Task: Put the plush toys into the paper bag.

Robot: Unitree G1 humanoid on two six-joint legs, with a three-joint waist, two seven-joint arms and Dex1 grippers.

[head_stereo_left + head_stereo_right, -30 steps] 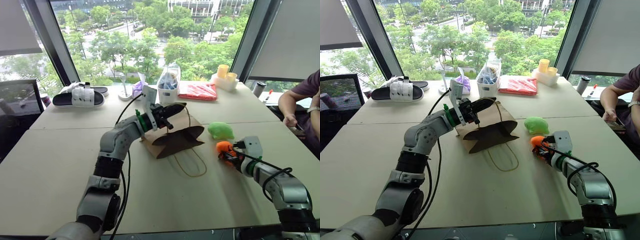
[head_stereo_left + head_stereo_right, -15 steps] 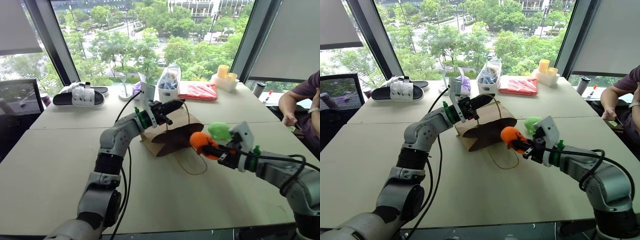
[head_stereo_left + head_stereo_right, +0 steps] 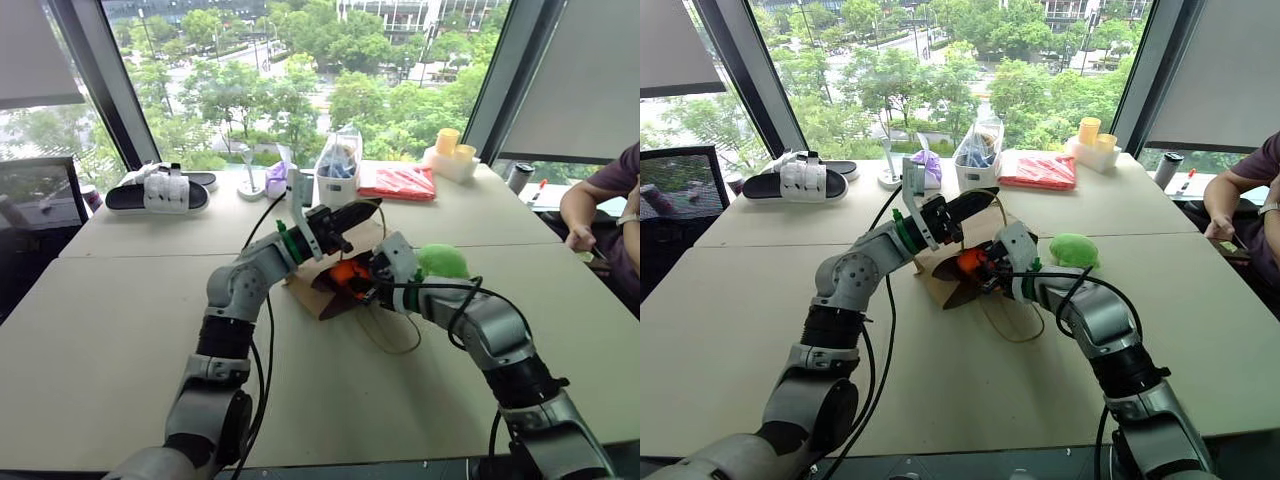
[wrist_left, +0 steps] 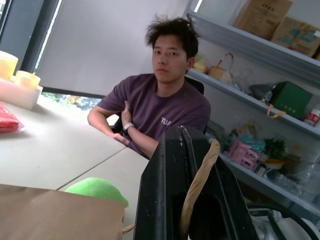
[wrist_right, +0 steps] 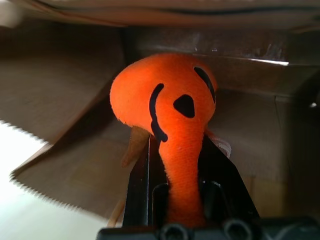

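Observation:
The brown paper bag (image 3: pixel 308 290) lies on its side mid-table, its mouth facing me. My left gripper (image 3: pixel 343 216) is shut on the bag's upper cord handle (image 4: pixel 197 182) and holds it raised. The right gripper (image 5: pixel 175 145) is shut on the orange plush toy (image 5: pixel 165 97), pinching its lower part. The toy (image 3: pixel 348 272) sits just inside the bag's mouth, with brown paper walls around it. On the table to the right of the bag lies the light-green plush toy (image 3: pixel 442 260), free of both grippers.
The bag's lower handle loop (image 3: pixel 395 335) lies on the table towards me. Along the far edge are black-and-white slippers (image 3: pixel 160 192), a purple bundle (image 3: pixel 275 176), a clear bag in a white tub (image 3: pixel 337 172), a red packet (image 3: pixel 397 183) and yellow cups (image 3: pixel 450 150). A person (image 3: pixel 605 195) sits at the right.
My right gripper has carried the orange plush toy from the table's right side leftward and up into the bag's mouth. The left gripper has kept hold of the handle.

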